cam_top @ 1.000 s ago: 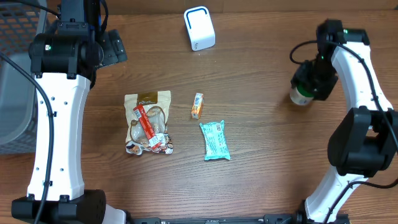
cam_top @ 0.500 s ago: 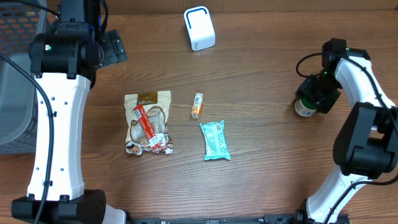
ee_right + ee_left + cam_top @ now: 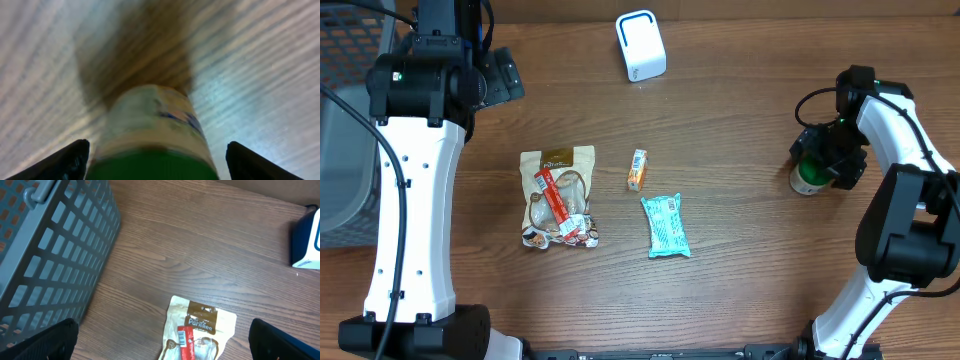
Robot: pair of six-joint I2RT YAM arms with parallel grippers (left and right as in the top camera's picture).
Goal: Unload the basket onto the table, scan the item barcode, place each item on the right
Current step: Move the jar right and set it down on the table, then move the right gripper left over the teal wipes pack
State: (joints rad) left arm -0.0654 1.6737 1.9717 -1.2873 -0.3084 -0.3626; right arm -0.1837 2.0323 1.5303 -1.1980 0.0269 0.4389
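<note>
Wood-grain desk (image 3: 740,120) carries everything, with a grey basket (image 3: 345,120) at your far left. Your left gripper (image 3: 167,342) hangs wide and empty, looking down on the snack bag (image 3: 558,195). The white scanner (image 3: 640,45) sits at the top, and the teal packet (image 3: 665,225) lies mid-desk. Your right gripper (image 3: 155,162) stands wide around the green-capped bottle (image 3: 806,180), which is upright at the desk's right side, well apart from the scanner. A sliver of gap shows beside the cap, so I judge nothing is gripped. The small orange box (image 3: 637,169) lies beside the bag.

You've just set the bottle down and are letting go. Open fully, leave it standing there and move on to the next item.

The right wrist view is blurred, so no barcode reads on the bottle. From overhead the gripper covers most of it. The left wrist view cuts off the bag and the scanner.
</note>
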